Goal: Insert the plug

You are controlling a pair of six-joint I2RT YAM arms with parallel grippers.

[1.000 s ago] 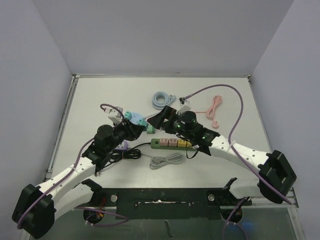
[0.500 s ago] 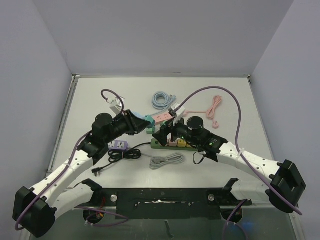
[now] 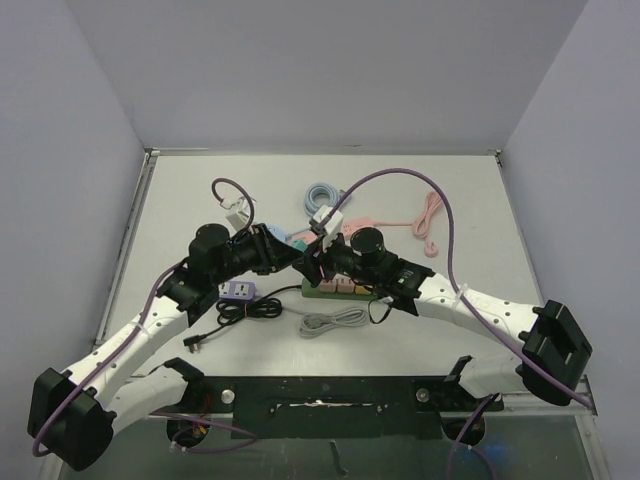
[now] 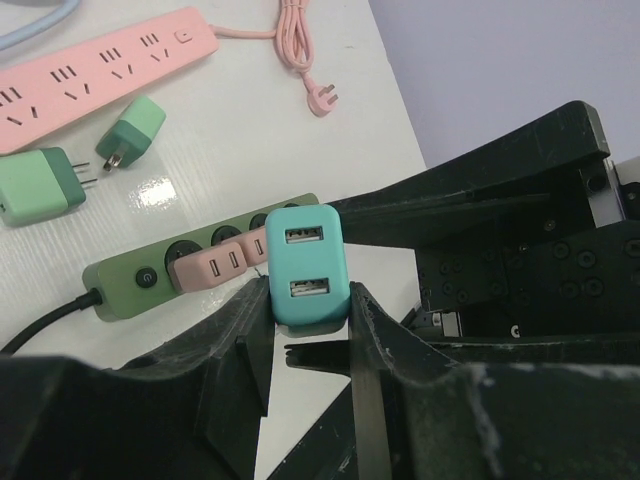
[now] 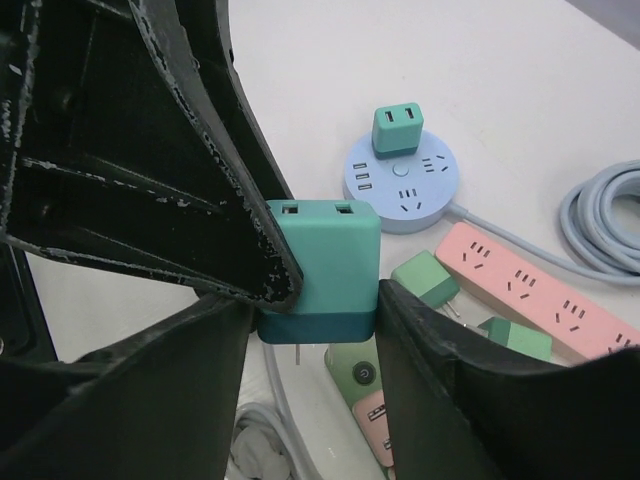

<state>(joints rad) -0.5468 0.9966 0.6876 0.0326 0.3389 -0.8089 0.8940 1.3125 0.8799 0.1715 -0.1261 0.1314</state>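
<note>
The teal plug [image 4: 307, 268], with two USB ports on its face, is held in the air between both grippers. My left gripper [image 4: 308, 300] is shut on its lower end. In the right wrist view the plug [image 5: 325, 270] shows its dark base and prongs pointing down, and my right gripper [image 5: 315, 320] has a finger against each side of it. One left finger overlaps the plug's left half there. Below lies the green power strip [image 4: 120, 285] with pink plugs in its sockets. From above, the left gripper [image 3: 283, 248] and right gripper [image 3: 308, 262] meet over that strip's [image 3: 340, 288] left end.
A pink power strip [image 4: 90, 65] and two loose green plugs [image 4: 133, 128] [image 4: 35, 185] lie behind. A round blue socket hub [image 5: 405, 185] carries a green plug. A grey cable bundle [image 3: 333, 322], a blue coil [image 3: 322, 195] and a pink cable [image 3: 430, 215] lie around.
My right gripper has swung left to meet the left one and closed from wide open onto the teal plug. The left gripper has kept its grip and shifted slightly right.
</note>
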